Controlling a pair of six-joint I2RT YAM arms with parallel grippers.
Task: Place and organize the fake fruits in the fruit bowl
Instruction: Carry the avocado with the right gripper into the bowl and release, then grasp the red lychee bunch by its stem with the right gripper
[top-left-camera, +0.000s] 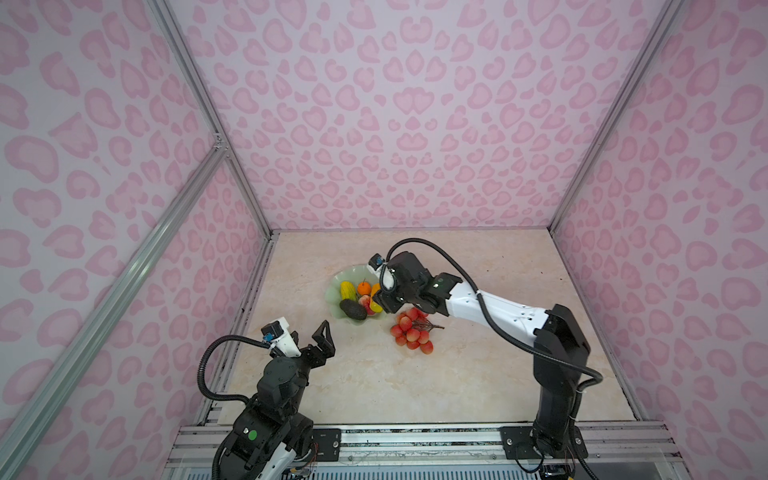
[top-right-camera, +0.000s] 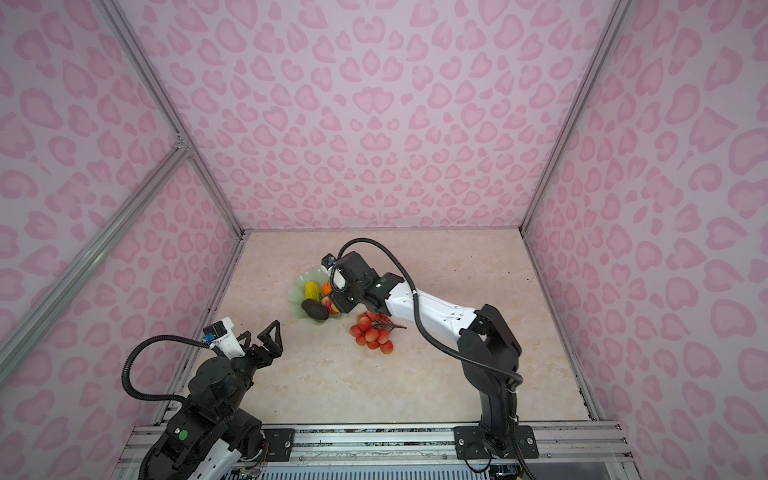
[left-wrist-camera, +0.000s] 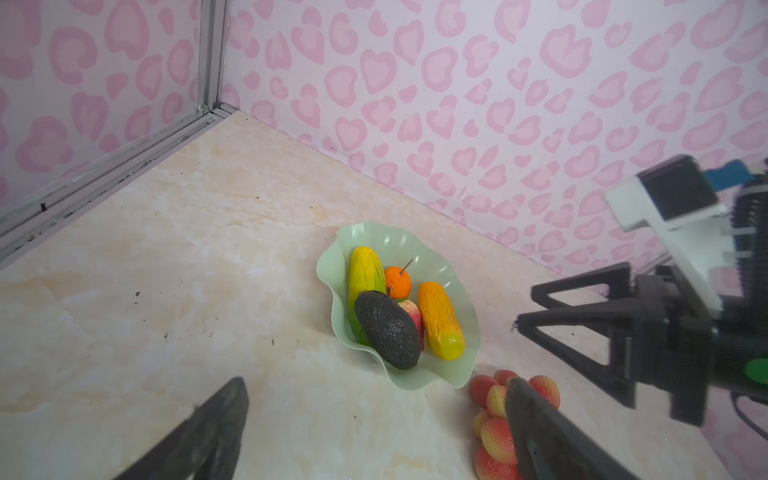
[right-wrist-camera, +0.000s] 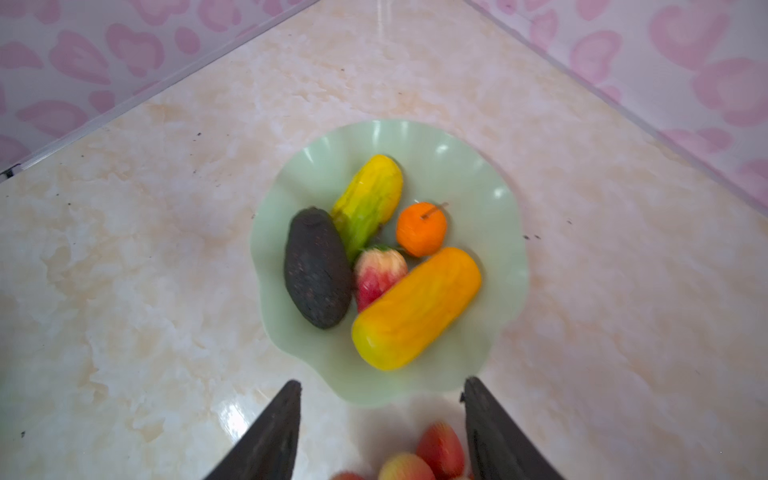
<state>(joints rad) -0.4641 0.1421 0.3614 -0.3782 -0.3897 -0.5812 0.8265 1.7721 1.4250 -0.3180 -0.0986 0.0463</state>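
Observation:
The pale green fruit bowl (right-wrist-camera: 498, 249) stands on the marble table, seen in both top views (top-left-camera: 336, 286) (top-right-camera: 296, 291). In it lie a green-yellow oblong fruit (right-wrist-camera: 368, 203), a small orange (right-wrist-camera: 420, 229), a dark avocado (right-wrist-camera: 318, 268), a strawberry (right-wrist-camera: 378, 276) and a yellow-orange oblong fruit (right-wrist-camera: 415, 309). The red-pink grape bunch (top-left-camera: 411, 332) (left-wrist-camera: 494, 419) lies on the table just beside the bowl's near right rim. My right gripper (right-wrist-camera: 382, 381) hovers open and empty over that rim, above the grapes. My left gripper (top-left-camera: 311, 332) (left-wrist-camera: 376, 381) is wide open, empty, near-left of the bowl.
Pink patterned walls with metal frame rails close the table on three sides; the bowl sits toward the back left. The right arm (top-left-camera: 490, 311) stretches across above the grapes. Bare marble (top-left-camera: 415, 386) spreads in front of bowl and grapes.

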